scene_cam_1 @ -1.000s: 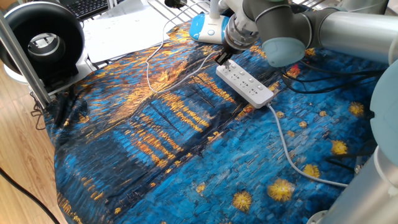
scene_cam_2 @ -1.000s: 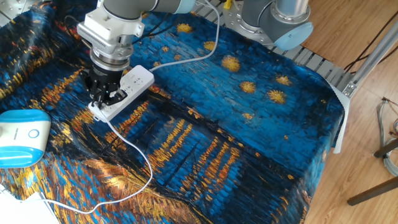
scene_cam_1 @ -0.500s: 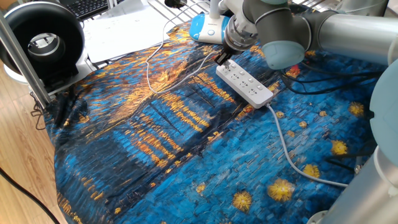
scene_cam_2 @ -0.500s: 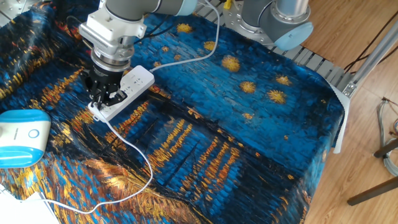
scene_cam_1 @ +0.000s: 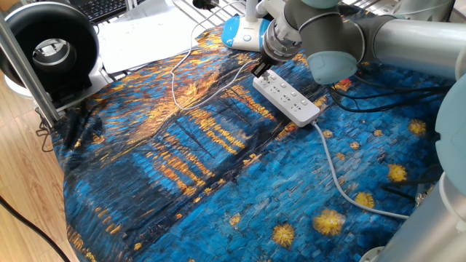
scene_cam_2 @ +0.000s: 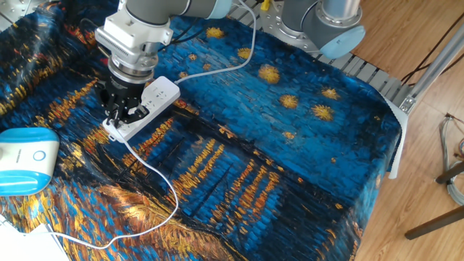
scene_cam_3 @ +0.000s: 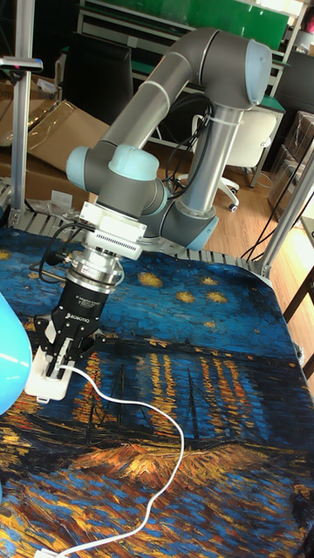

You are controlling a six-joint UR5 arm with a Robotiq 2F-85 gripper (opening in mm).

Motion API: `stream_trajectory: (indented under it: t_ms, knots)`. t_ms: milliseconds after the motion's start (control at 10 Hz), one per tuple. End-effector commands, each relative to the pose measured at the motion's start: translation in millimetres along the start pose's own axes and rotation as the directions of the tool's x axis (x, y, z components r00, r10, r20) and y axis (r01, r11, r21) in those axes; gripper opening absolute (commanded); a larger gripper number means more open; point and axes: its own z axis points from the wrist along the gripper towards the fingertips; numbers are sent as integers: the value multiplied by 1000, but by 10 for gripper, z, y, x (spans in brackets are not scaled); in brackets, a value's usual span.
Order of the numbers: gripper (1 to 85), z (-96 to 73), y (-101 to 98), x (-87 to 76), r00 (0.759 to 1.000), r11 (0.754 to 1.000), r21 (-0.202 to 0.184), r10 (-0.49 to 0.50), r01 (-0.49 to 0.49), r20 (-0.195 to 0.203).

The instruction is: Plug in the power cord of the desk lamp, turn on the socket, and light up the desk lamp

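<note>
The socket (scene_cam_1: 287, 97) is a long white strip lying slantwise on the blue and orange cloth, also seen in the other fixed view (scene_cam_2: 148, 104) and the tall view (scene_cam_3: 42, 380). My gripper (scene_cam_2: 120, 116) (scene_cam_1: 262, 70) (scene_cam_3: 59, 356) points down at the strip's end outlet, shut on the small white plug. The power cord (scene_cam_2: 165, 190) runs from between the fingers, loops over the cloth (scene_cam_3: 166, 453) and leads back (scene_cam_1: 177, 81) toward the desk lamp's blue and white base (scene_cam_1: 244, 33) (scene_cam_2: 25, 159). The plug itself is mostly hidden by the fingers.
The strip's thick pale-grey cable (scene_cam_1: 331, 169) trails toward the table's near right. Black cables (scene_cam_1: 386, 89) lie behind the strip. A black round device (scene_cam_1: 47, 51), a metal post (scene_cam_1: 22, 69) and papers (scene_cam_1: 145, 36) stand at the left. Another arm's base (scene_cam_2: 322, 22) sits at the far edge.
The wrist has shifted very slightly. The gripper stays at the strip's end with the plug, and the cord's loop has not moved.
</note>
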Motion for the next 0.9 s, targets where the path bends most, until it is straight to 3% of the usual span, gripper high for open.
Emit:
stream_trajectory:
  t_ms: [0,700,800]
  knots:
    - [13,-1,-18,41,1000,1000,-5,15,-15,0]
    - [13,-48,4,101,999,999,1,48,-48,19]
    - [13,-43,-1,63,998,999,-1,52,-52,41]
